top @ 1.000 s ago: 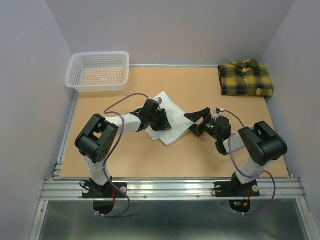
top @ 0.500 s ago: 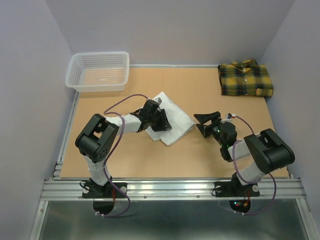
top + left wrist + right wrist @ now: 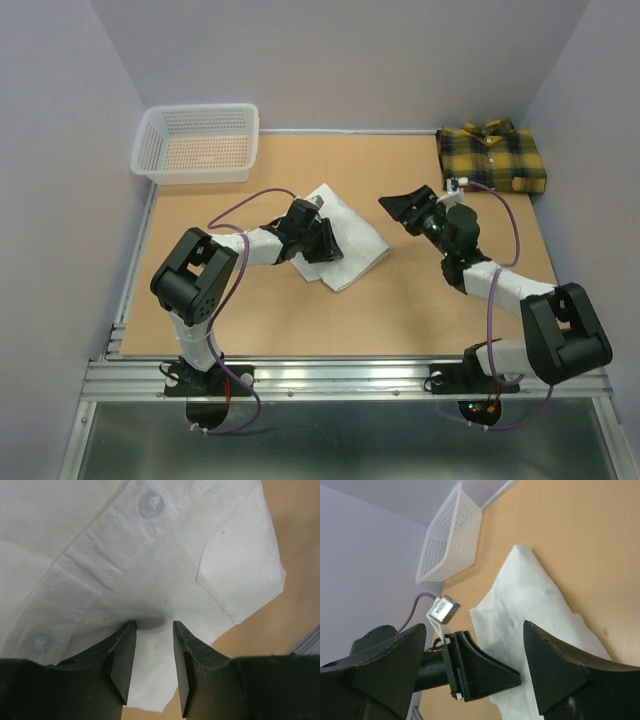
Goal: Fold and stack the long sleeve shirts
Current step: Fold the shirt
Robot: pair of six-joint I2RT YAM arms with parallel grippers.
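The plain white shirt (image 3: 352, 237) lies folded left of the table's middle. It fills the left wrist view (image 3: 150, 545), and the right wrist view shows it too (image 3: 540, 610). My left gripper (image 3: 322, 243) rests low on its near-left part. The fingers (image 3: 122, 655) stand a narrow gap apart, tips pushed against a cloth fold, nothing pinched between them. My right gripper (image 3: 406, 207) is open wide and empty, raised to the right of the white shirt and apart from it. The yellow-and-dark-green plaid shirt (image 3: 491, 158) lies folded at the far right corner.
A white plastic mesh basket (image 3: 197, 143) stands at the far left corner, also in the right wrist view (image 3: 451, 540). Grey walls close in the table on the left, back and right. Bare tan tabletop (image 3: 400, 300) lies between the shirts.
My right gripper has pulled off the white shirt's right edge and moved up and toward the far right, still open. The left gripper and the shirt have not moved.
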